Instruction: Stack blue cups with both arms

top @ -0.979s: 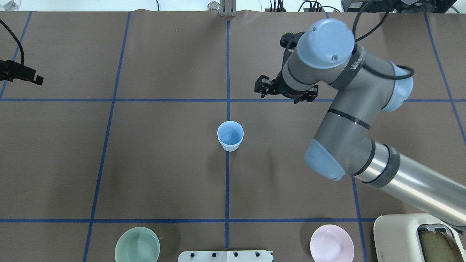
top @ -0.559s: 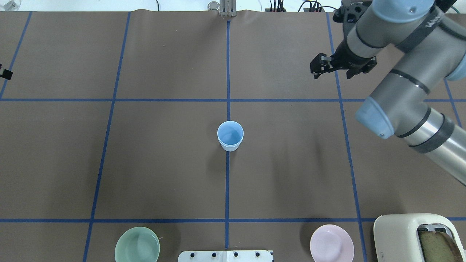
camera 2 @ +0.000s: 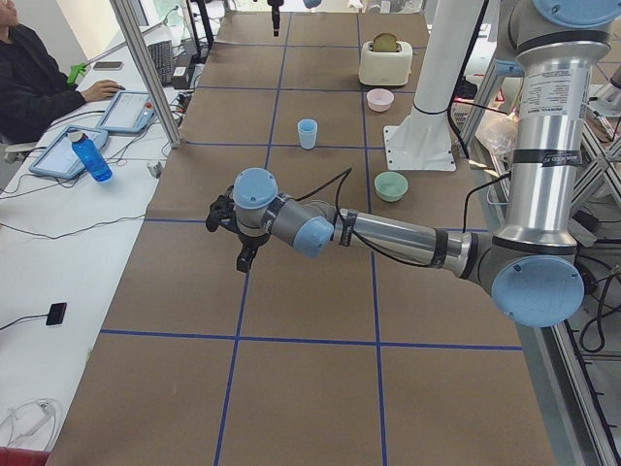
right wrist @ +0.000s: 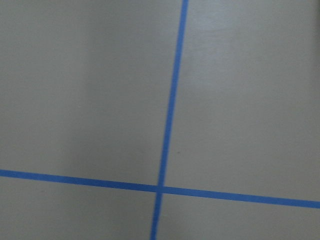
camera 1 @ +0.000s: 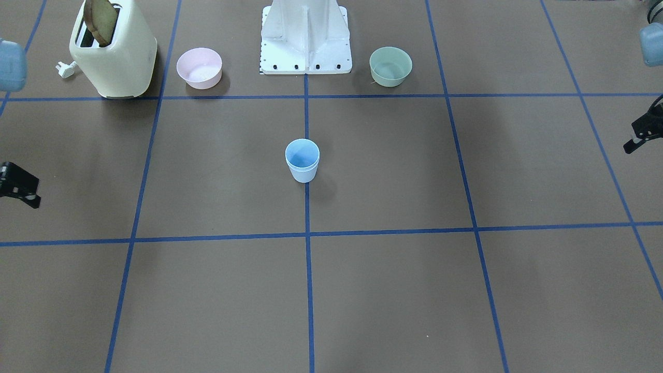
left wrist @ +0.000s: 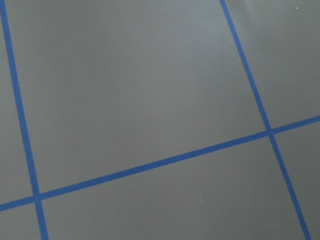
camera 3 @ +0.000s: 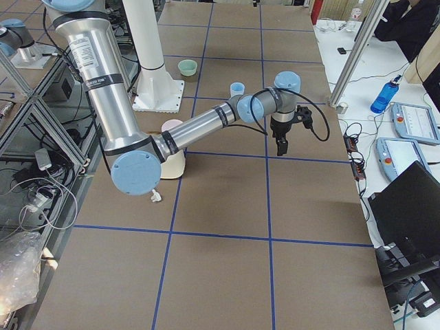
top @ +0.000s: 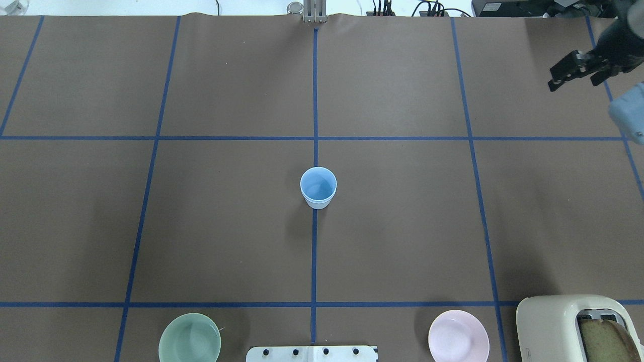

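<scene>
- The blue cups stand in the middle of the table, right on the centre blue tape line that runs away from the robot.
- They read as a single upright tumbler, mouth up. From across the table a second lip shows just under the top rim, one cup nested inside the other.
- The plastic is pale blue, smooth and handleless, tapering to a narrower, paler foot. The inside looks a shade deeper blue than the outside.
- Nothing touches the cups; both arms are well off to the sides.
- The right gripper hangs over the far right corner of the table, its fingers spread with nothing between them.
- The left gripper only peeks in at the table's edge on the robot's left. From here I cannot tell whether its fingers are apart or together.
- Both wrist cameras show only brown table cover and crossing blue tape.
- Along the robot's edge sit a pale green bowl and a pink bowl, either side of the white base stand.
- A cream toaster with a slice of bread in one slot stands beside the pink bowl.
</scene>
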You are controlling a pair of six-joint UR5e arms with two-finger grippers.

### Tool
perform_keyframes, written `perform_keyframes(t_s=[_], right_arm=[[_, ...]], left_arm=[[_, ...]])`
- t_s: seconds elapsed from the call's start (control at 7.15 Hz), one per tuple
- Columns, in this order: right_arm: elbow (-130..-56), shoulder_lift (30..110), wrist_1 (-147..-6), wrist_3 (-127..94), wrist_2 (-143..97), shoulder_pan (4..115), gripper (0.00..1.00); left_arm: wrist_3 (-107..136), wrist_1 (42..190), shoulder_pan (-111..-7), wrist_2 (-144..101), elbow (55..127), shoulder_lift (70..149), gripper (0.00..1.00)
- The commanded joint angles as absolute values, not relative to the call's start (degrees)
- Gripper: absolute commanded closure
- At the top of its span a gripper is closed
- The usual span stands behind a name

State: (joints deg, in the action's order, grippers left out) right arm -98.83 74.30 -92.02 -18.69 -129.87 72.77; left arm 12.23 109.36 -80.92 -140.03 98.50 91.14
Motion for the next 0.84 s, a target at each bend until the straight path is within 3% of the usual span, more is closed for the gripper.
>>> perform_keyframes(t_s=[0.0, 0.7], right_arm=[[-97.12, 80.66, -92.02, -5.41, -130.96, 81.44, 0.00], [-98.35, 86.48, -91.93, -2.90, -131.04, 85.69, 0.00]], left_arm=[[10.11, 109.33, -82.52, -140.01, 97.56, 90.27, 0.03], [10.02, 109.78, -85.78, -140.10, 97.73, 87.01, 0.03]])
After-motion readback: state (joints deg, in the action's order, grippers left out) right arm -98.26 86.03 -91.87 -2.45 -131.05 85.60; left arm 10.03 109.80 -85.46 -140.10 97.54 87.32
